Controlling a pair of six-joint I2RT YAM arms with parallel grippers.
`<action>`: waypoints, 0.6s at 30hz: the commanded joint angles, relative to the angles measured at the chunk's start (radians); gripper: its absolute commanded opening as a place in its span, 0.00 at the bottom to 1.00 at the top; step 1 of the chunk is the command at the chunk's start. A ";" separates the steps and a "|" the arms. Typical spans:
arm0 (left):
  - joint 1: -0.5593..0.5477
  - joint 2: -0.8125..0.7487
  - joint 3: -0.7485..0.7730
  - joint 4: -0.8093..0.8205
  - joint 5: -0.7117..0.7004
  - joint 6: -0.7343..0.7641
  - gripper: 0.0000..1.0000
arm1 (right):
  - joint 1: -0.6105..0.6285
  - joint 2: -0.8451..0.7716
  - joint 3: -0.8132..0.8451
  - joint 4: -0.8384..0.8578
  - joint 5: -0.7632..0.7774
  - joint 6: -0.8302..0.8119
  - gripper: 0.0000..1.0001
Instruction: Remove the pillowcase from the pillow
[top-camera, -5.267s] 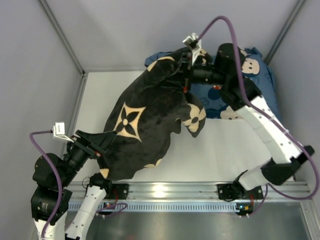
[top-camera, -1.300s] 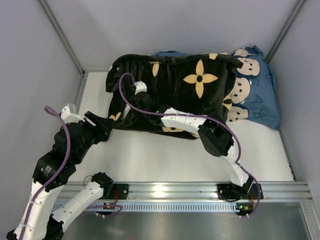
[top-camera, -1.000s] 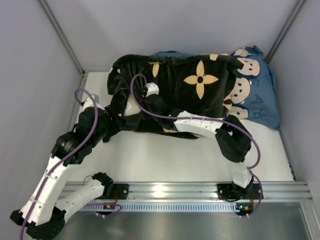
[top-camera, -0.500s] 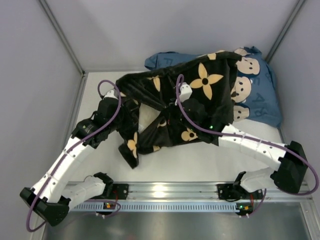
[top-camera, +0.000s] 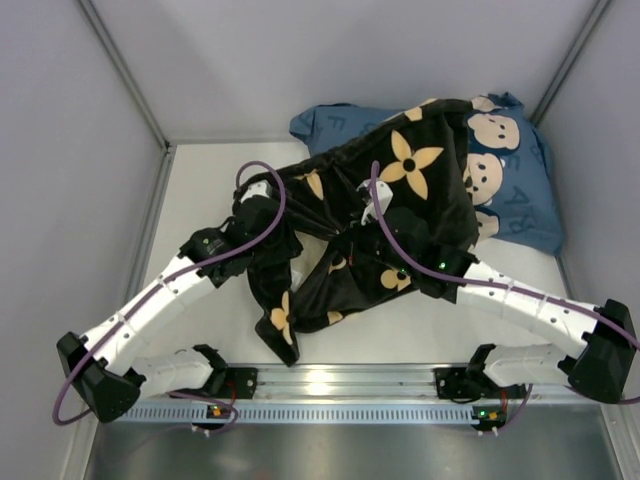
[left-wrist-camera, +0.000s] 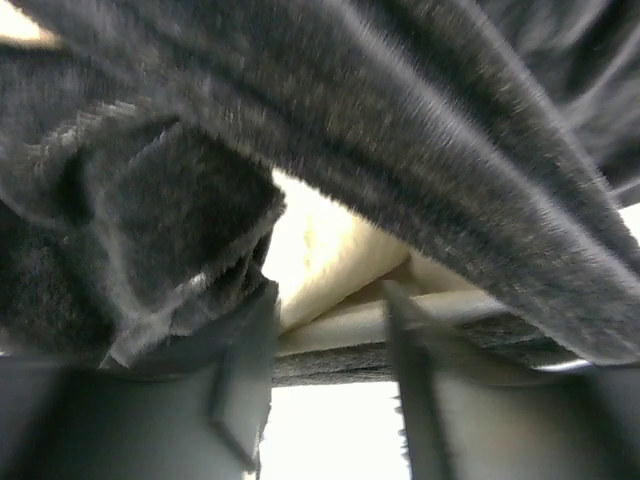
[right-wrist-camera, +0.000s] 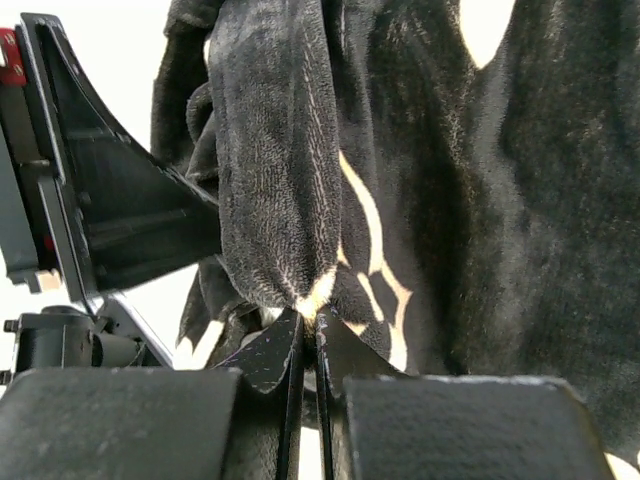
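The black pillowcase (top-camera: 400, 200) with tan flower motifs lies bunched across the middle of the table, one end trailing towards the front. My right gripper (right-wrist-camera: 308, 318) is shut on a fold of the pillowcase (right-wrist-camera: 280, 180); in the top view it (top-camera: 348, 238) is buried in the bunched cloth. My left gripper (left-wrist-camera: 325, 340) is open under the pillowcase (left-wrist-camera: 420, 130), its fingers (left-wrist-camera: 245, 370) apart. The cream pillow (left-wrist-camera: 325, 250) shows just beyond them inside the cover. In the top view the left gripper (top-camera: 280, 228) is at the cloth's left side and some cream shows in the cloth's opening.
The blue pillow (top-camera: 510, 190) with cartoon mice lies at the back right, partly under the pillowcase. Grey walls close in the table on the left, back and right. The left arm's wrist (right-wrist-camera: 110, 220) shows close beside my right gripper.
Both grippers have moved towards the table's middle. The pillowcase went from hanging from the right gripper to lying bunched on the table. More of the blue pillow is covered.
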 joint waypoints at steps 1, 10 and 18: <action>-0.027 -0.033 0.010 -0.035 -0.134 -0.057 0.60 | -0.014 -0.008 0.006 0.032 -0.019 0.008 0.00; -0.027 0.005 0.009 -0.099 -0.210 -0.062 0.71 | -0.014 -0.047 -0.002 0.026 -0.033 0.005 0.00; -0.032 -0.028 -0.070 -0.117 -0.259 -0.074 0.69 | -0.014 -0.065 -0.002 0.018 -0.033 0.007 0.00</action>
